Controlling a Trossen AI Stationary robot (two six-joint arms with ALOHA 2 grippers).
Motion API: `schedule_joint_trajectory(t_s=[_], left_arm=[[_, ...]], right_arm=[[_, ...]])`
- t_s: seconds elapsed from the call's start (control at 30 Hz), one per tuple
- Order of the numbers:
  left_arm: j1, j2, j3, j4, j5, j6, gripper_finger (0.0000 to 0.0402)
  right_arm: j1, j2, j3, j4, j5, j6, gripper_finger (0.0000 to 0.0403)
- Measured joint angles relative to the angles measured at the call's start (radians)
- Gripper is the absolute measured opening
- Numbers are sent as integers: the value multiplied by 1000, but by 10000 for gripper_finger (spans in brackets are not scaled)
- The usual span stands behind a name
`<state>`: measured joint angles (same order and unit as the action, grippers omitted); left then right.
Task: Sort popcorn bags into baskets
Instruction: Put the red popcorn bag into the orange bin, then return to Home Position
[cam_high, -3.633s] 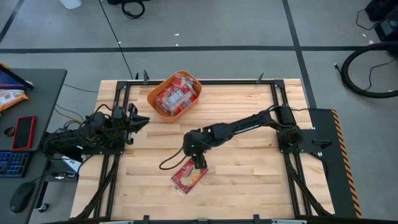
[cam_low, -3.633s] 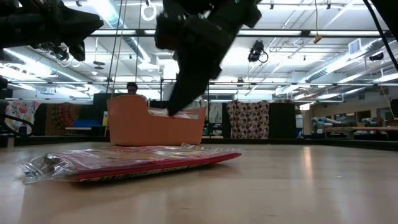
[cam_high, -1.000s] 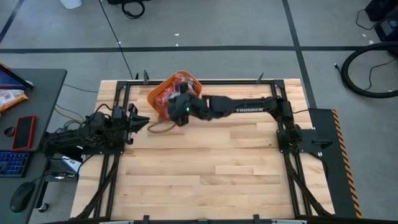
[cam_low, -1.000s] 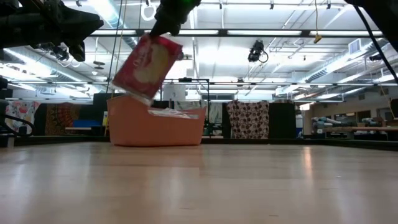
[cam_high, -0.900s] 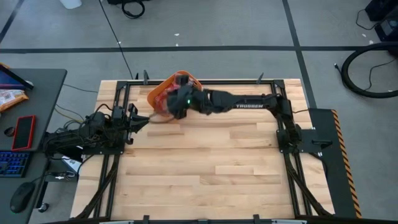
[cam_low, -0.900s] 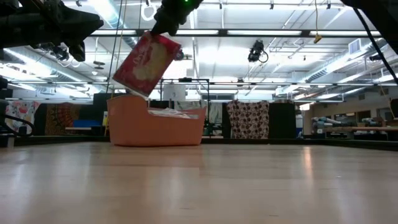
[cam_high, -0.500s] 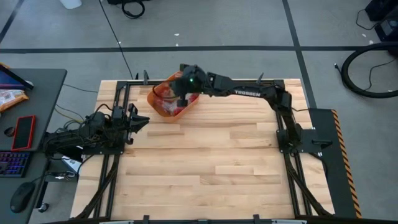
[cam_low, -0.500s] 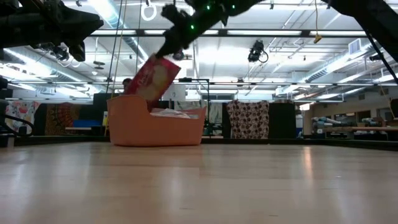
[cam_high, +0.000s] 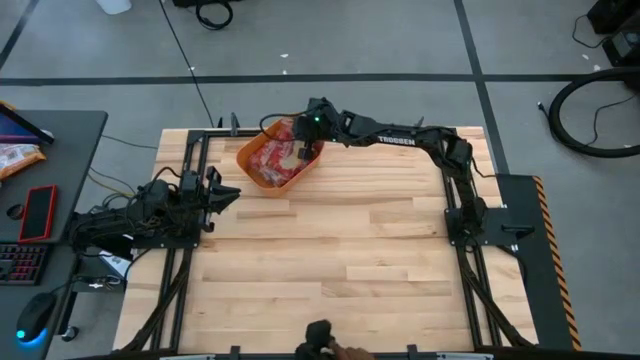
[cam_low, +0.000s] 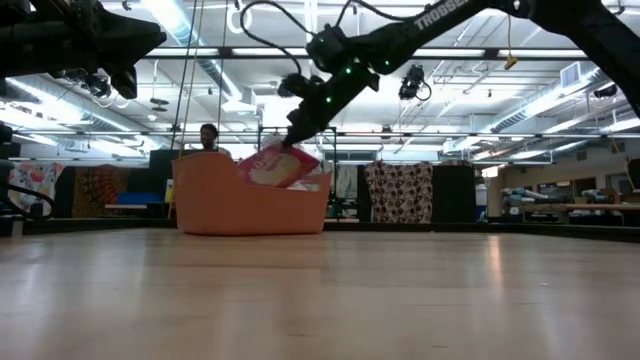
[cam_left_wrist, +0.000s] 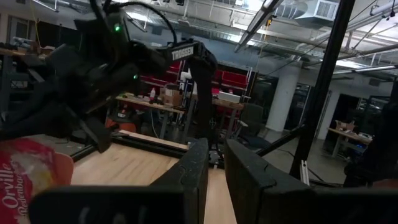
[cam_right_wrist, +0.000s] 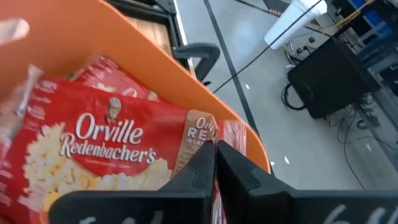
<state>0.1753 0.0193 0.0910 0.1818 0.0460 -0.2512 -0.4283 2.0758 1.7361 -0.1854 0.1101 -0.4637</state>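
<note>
Now the right claw (cam_right_wrist: 214, 163) pinches one popcorn bag (cam_right_wrist: 118, 149) over the single orange basket (cam_high: 262, 170).

Orange tub (cam_high: 256, 168): rounded rim, sloping sides, at the surface's far edge. Contents: glossy red popcorn packets (cam_high: 275, 160); top packet (cam_right_wrist: 112, 146) tilted, one edge gripped by right pincer (cam_right_wrist: 214, 163).

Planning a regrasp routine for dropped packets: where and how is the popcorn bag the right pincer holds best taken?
By its short edge, from above. The bag is flat and thin, and tilts into the basket with one end raised. The right pincer is pinched on that raised edge now, which suits two narrow fingers. The flat face gives them nothing to close on.
</note>
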Motion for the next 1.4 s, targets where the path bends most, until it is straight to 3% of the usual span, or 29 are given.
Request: schedule_joint_trajectory(t_s=[0.33,0.6,1.13,1.27,1.4], left_arm=[[0,0,0,0,0,1,57],[0,0,0,1,3,8,57],[0,0,0,2,18,55,57],[0,0,0,1,18,54,57],[0,0,0,1,18,53,57]], right_arm=[[-28,0,-66,-32,24,64,49],[4,-2,66,-325,175,165,94],[139,-54,112,-589,319,284,75],[167,-139,24,-533,317,326,75],[189,-257,-188,-375,317,369,75]])
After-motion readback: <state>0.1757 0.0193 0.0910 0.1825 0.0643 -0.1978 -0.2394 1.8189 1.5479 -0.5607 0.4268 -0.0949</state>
